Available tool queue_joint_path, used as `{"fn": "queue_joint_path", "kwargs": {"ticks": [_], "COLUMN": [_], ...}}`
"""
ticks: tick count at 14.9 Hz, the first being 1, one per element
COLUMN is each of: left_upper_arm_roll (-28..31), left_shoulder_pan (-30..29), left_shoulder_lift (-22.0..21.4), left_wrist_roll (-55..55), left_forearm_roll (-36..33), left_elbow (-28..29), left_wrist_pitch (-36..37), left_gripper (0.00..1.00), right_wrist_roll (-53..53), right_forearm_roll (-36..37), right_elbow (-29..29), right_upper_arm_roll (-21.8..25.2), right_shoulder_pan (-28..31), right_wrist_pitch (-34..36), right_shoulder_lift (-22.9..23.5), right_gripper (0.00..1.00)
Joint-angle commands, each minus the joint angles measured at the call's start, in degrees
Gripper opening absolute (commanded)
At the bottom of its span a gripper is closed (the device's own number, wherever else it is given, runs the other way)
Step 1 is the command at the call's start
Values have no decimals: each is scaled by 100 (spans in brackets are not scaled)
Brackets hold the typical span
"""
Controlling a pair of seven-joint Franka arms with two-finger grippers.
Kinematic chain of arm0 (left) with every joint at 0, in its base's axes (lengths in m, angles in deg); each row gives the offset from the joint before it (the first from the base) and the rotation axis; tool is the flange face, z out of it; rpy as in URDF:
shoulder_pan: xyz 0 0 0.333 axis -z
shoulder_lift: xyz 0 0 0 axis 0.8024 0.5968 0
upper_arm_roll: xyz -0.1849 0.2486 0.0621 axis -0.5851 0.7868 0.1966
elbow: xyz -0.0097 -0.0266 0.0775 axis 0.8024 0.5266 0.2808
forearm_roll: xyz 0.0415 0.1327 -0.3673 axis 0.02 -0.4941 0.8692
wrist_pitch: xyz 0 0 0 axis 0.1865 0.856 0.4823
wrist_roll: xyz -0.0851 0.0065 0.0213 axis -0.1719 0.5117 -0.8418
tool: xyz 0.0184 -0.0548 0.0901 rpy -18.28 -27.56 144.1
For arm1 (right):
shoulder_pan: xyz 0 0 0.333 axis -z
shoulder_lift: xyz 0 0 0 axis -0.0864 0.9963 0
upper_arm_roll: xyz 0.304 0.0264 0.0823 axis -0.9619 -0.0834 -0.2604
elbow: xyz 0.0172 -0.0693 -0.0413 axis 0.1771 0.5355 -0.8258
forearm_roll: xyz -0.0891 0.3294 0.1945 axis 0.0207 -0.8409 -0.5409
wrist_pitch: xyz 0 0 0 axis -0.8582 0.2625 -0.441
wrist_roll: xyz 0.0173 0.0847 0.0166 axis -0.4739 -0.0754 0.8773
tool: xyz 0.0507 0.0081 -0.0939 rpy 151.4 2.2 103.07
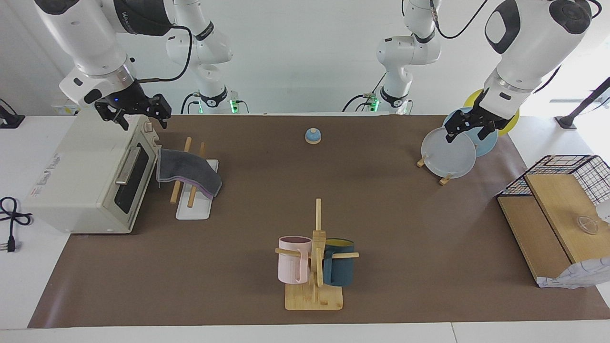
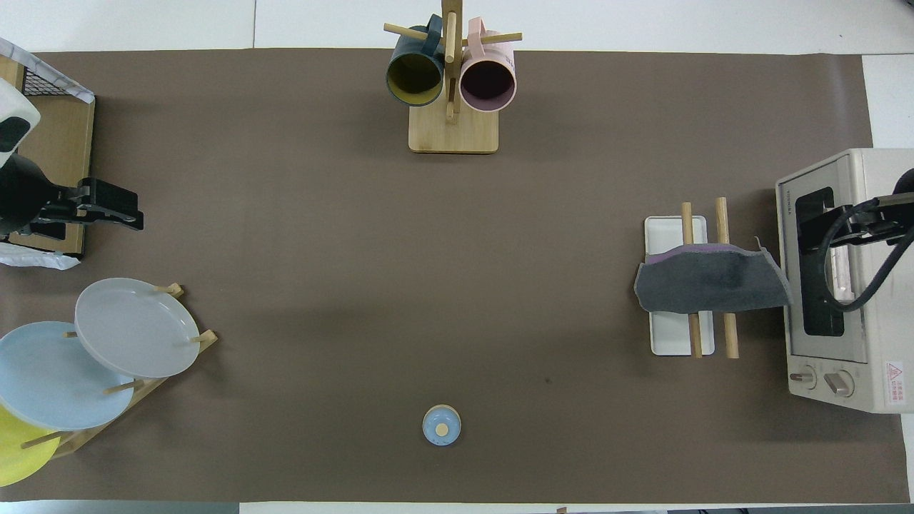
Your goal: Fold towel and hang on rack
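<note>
I take the cream metal toaster oven [image 1: 90,181] as my landmark: the rack of two light wooden rods on a white base [image 1: 194,209] stands just in front of its door. The soft purple-and-grey towel [image 1: 190,175] drapes folded over both rods, light, limp, best pinched at a hanging edge. My right gripper [image 1: 138,112] hovers above the oven, fingers spread, empty; my left gripper [image 1: 469,128] waits, parted, beside the pale plates [image 1: 450,157].

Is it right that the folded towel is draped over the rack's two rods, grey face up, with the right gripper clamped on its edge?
Not quite. The towel does lie folded over the rack, grey face up, but the right gripper holds nothing: the facing view shows it up over the toaster oven, apart from the cloth. The left gripper hangs beside the plates.
</note>
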Motion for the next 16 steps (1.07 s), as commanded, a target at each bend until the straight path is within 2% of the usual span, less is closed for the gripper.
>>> {"fn": "queue_joint_path", "kwargs": {"ticks": [1, 16], "left_upper_arm_roll": [10, 10], "left_shoulder_pan": [-14, -6], "left_shoulder_lift": [-95, -95], "left_wrist_roll": [-12, -12], "left_forearm_roll": [-113, -113], "left_elbow": [39, 39], "left_wrist_pitch": [70, 70], "left_gripper": [100, 100], "right_wrist_roll": [-76, -76], "right_forearm_roll": [-19, -36], "right_elbow": [-91, -285], "right_upper_arm_roll": [58, 40], "right_shoulder_pan": [13, 39], "right_wrist_pitch": [-60, 1], "right_shoulder_lift": [54, 63], "right_gripper": [100, 100]}}
